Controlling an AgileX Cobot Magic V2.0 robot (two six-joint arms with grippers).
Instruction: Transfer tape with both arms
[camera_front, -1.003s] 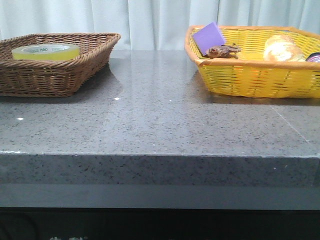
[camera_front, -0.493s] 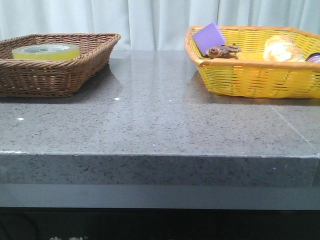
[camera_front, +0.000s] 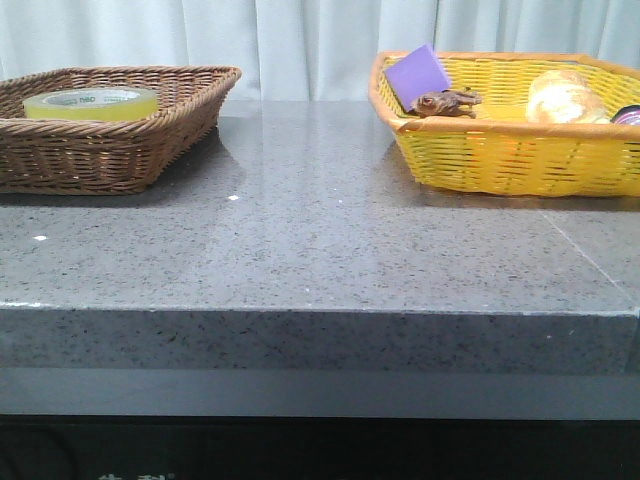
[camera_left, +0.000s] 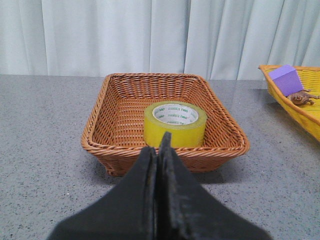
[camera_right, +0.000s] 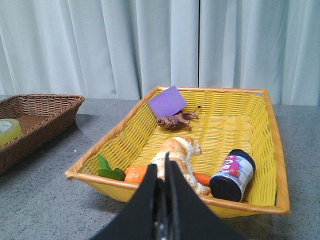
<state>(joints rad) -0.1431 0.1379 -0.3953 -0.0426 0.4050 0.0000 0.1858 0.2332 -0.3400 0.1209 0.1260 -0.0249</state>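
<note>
Nothing has moved since the earlier front frames: the tape (camera_front: 91, 103) sits where it did, flat inside the brown wicker basket (camera_front: 110, 150) at the upper left of the front picture. One roll, one brown basket. In the left wrist picture the tape (camera_left: 175, 124) lies at centre frame, in the near part of the basket (camera_left: 97, 125), directly beyond the left gripper (camera_left: 158, 150) and apart from it; that gripper's two fingers are pressed together, holding nothing. The right gripper (camera_right: 164, 165) is likewise closed and empty, rising from the lower middle of its own picture before the single yellow basket (camera_right: 272, 150). That basket holds one purple block (camera_right: 167, 101), one small brown animal figure (camera_right: 175, 121), one bread-like item (camera_right: 180, 152), one carrot (camera_right: 135, 174) and one dark jar (camera_right: 232, 175). Both baskets stand on the grey speckled table (camera_front: 320, 250), well apart.
</note>
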